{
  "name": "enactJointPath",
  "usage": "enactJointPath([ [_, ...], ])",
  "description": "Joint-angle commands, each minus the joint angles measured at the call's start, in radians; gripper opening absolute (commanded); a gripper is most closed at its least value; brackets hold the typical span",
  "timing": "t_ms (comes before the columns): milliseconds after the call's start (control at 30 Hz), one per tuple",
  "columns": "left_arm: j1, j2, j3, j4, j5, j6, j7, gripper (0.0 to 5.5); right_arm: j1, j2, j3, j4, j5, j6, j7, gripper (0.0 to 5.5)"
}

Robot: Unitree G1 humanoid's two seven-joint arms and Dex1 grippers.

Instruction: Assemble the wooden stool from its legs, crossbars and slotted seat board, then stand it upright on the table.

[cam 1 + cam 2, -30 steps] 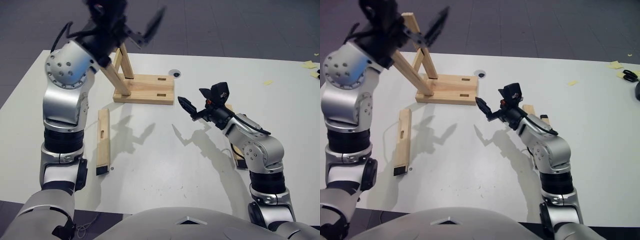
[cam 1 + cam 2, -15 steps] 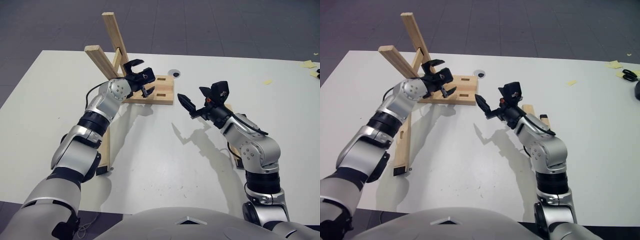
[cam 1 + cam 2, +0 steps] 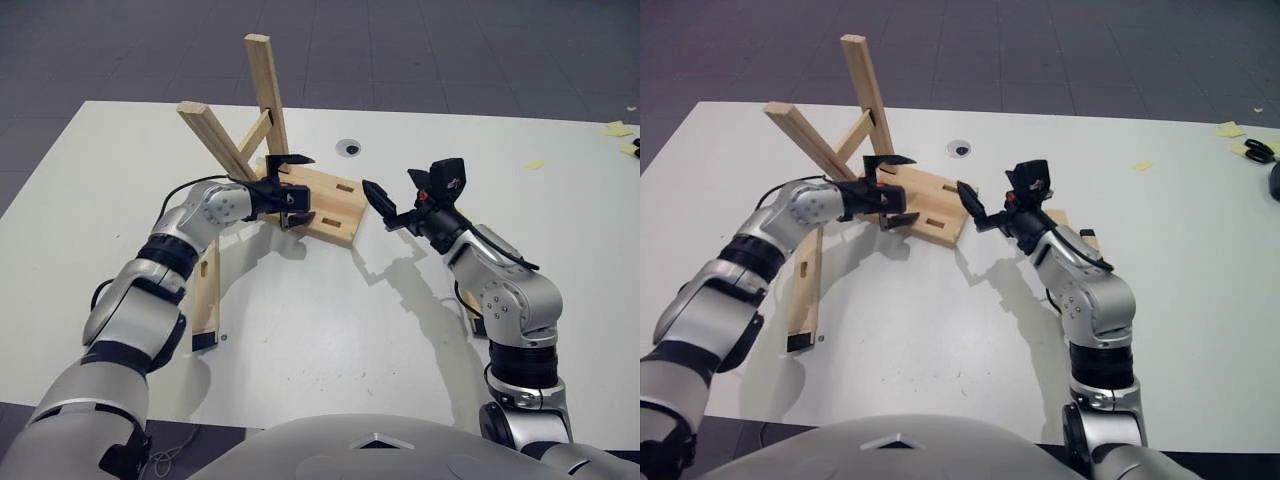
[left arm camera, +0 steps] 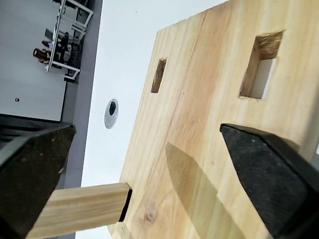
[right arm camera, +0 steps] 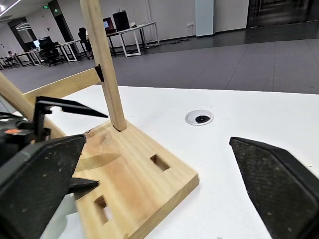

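Toward 12 o'clock on the white table [image 3: 330, 330] sits the half-built stool: a pale seat board [image 3: 332, 203] with two legs already in its slots on the 9 o'clock side. One leg [image 3: 266, 95] stands close to upright and the other leg [image 3: 213, 135] leans out toward 10 o'clock, with a short crossbar [image 3: 258, 128] joining them. Two slots on the board's 3 o'clock half are unfilled. The board looks cocked rather than flat; whether an edge is off the table I cannot tell.

The left gripper [image 3: 303, 188] is at the board's 9 o'clock edge, below the legs, its fingers spread apart above the board's top face. The wrist view shows a wide gap between them, so it is released, not clamped. The right gripper [image 3: 378, 205] hangs just beside the board's 3 o'clock corner, fingers likewise spread and holding nothing.

A loose leg [image 3: 207, 290] with a slot in its side lies flat at 9 o'clock, partly under the left forearm. Another wooden piece [image 3: 470, 305] lies at 3 o'clock, mostly hidden by the right arm.

The wood should be stiff and fairly light, but with both legs on one side the piece will be lopsided and want to tip toward them. The pushed-in joints may wobble or pull loose, so the legs make poor handles. The safer hold is across the board's thickness, close to the fitted legs, with the second gripper steadying the opposite edge. Smooth timber could slide between narrow fingertips.
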Motion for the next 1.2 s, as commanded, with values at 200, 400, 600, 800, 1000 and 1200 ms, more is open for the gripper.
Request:
enactJointPath([
  [200,0.200,0.044,0.242,-0.506,-0.302,0.260,-0.053,5.40,-0.009,-0.016,0.035,0.028,-0.076,0.001,-0.019,5.35],
  [400,0.155,0.142,0.485,-1.004,-0.912,0.879,-0.076,5.40,-0.049,-0.035,0.022,0.181,-0.235,-0.077,-0.106,5.35],
  [600,-0.038,0.161,0.730,-0.800,-0.835,0.970,0.268,5.40,-0.123,-0.073,0.083,0.432,-0.343,-0.205,-0.038,5.35],
  [800,0.056,0.148,0.810,-0.534,-0.601,0.920,0.493,5.40,-0.113,-0.123,0.179,0.585,-0.423,-0.328,0.120,5.35],
  [1000,0.155,0.110,0.826,-0.469,-0.554,0.884,0.489,5.40,0.013,-0.144,0.175,0.409,-0.399,-0.267,0.201,5.35],
  [1200,0.200,0.062,0.836,-0.498,-0.539,0.881,0.502,5.40,0.079,-0.137,0.056,0.320,-0.384,-0.257,0.133,5.35],
])
